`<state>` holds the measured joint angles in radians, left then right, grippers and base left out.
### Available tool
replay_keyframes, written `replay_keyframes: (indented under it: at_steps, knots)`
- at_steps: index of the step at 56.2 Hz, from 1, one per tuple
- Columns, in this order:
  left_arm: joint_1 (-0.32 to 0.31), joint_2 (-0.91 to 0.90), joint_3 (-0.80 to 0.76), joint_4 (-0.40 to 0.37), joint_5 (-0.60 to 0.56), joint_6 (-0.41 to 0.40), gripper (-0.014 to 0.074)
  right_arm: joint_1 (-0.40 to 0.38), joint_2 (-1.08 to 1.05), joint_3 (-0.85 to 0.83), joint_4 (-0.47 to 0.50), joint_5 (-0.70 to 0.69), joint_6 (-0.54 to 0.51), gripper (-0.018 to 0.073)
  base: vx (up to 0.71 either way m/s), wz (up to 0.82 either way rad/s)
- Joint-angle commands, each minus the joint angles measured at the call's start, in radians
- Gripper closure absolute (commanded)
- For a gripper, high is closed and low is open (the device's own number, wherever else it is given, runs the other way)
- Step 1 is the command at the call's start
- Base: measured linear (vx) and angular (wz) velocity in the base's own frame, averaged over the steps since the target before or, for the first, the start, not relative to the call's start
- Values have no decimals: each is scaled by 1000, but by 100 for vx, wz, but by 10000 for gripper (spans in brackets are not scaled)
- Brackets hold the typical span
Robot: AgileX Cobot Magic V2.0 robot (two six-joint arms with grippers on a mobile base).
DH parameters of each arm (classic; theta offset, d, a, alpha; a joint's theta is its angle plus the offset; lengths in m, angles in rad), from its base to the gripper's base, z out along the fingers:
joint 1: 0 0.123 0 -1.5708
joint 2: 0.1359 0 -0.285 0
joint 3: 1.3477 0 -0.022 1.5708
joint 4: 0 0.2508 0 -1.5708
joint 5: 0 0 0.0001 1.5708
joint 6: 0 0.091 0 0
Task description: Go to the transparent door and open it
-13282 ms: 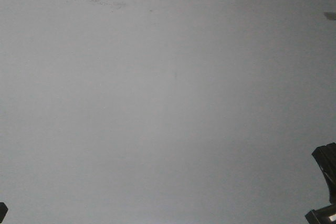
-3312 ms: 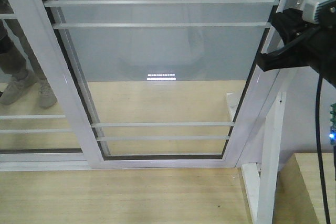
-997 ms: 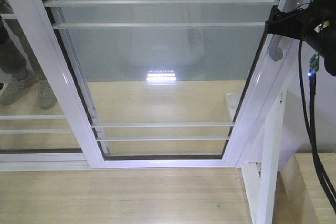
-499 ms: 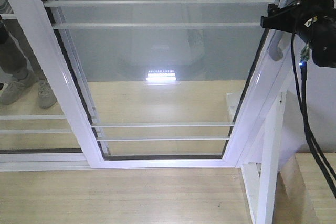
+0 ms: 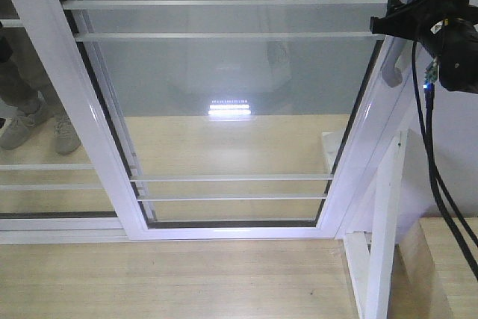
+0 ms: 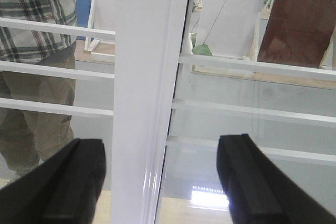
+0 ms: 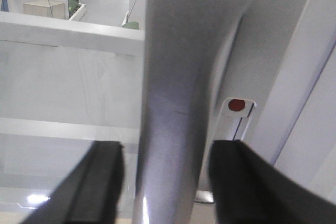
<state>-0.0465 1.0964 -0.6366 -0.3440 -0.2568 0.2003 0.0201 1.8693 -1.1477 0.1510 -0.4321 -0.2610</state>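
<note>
Right pincer [image 7: 165, 182] open, straddling handle [image 7: 176, 77] of transparent door [image 5: 224, 80], not clamped. Left pincer [image 6: 160, 177] open, white stile [image 6: 142, 77] dead ahead. Watch: shallow grip on smooth curved handle may slip once you slide door.

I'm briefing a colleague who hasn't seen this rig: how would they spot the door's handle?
Start at the tall glass door with thin white bars, filling the front view. On its right white stile sits a curved pale grey handle, straddled by the right gripper. The barred panel on the left and the bare post on the right have none.
</note>
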Motion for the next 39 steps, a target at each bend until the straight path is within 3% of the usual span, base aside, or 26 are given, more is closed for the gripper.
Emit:
replay_keyframes:
  at_steps: [1, 10, 39]
  knots:
    - [-4, -15, -38, -2, -83, -5, 31, -3, -50, -36, -12, -75, -5, 339, 0, 0]
    - [-4, -15, -38, -2, -78, -5, 31, 4, -50, -36, -14, -57, 6, 575, 0, 0]
    - [-4, -15, -38, -2, -76, -5, 31, 158, -52, -36, -92, -48, 6, 568, 0, 0]
